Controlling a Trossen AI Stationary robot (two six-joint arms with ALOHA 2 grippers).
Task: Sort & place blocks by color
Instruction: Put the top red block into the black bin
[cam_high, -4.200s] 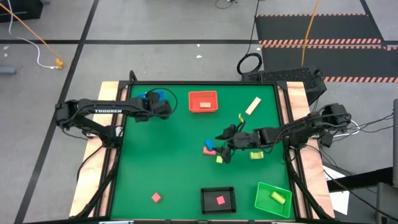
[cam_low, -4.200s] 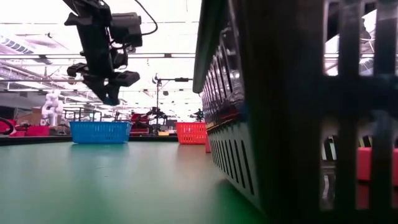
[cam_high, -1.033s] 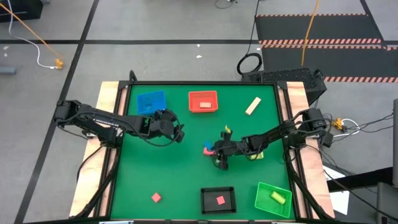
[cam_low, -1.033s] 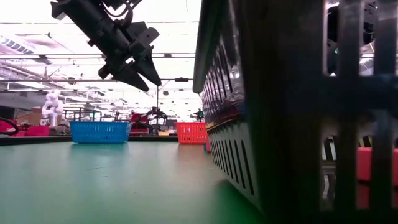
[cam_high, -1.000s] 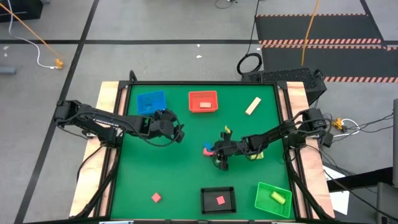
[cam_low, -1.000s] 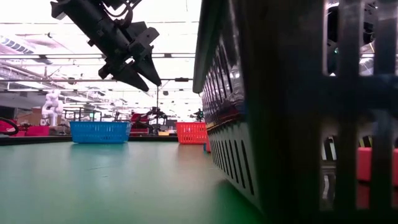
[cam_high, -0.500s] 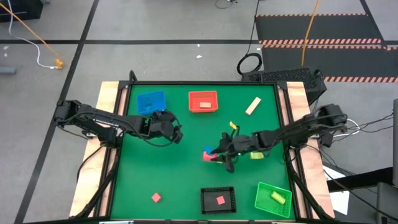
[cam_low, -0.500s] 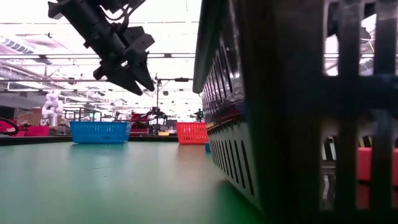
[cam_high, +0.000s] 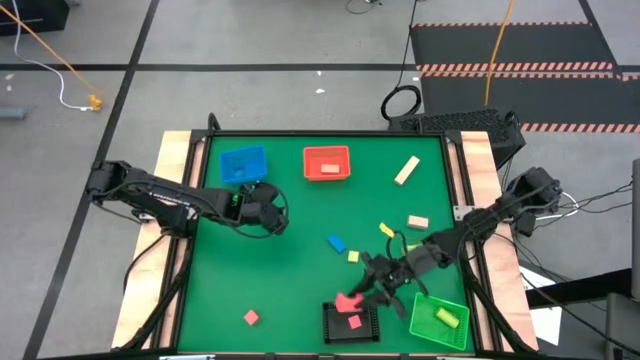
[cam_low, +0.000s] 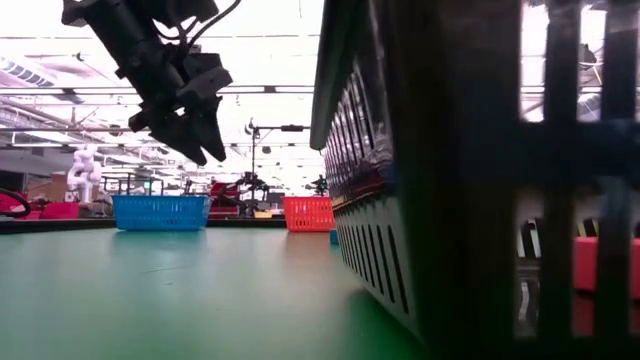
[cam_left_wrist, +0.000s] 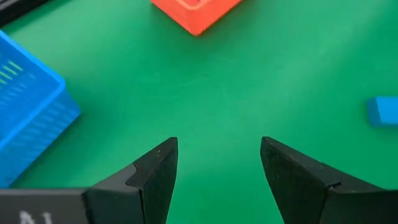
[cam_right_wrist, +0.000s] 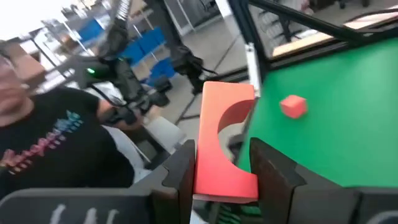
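My right gripper is shut on a pink block with an arched cut-out and hangs by the far left corner of the black tray, where another pink block lies. My left gripper hovers open and empty near the blue tray, well above the table in the low view. A blue block, a yellow-green one, a yellow one and a tan one lie flat mid-table. A pink cube sits near the front left. My right gripper pinches the pink block between its two fingers, one on the plain edge and one on the edge with the arched cut-out. The fingers come slanting from the table's right. The block sticks out past the fingertips, lifted clear of the table.
The red tray stands at the far middle and a tan bar lies at the far right. The green tray, holding a yellow-green block, stands at the near right. A person in a dark shirt is beyond the table.
My right gripper has carried the pink block from the cluster at mid-table toward the near edge, lifted clear, to the black tray's far left corner. The blue, yellow and tan blocks it covered now show. My left gripper has moved farther from the table's left edge and toward the near edge.
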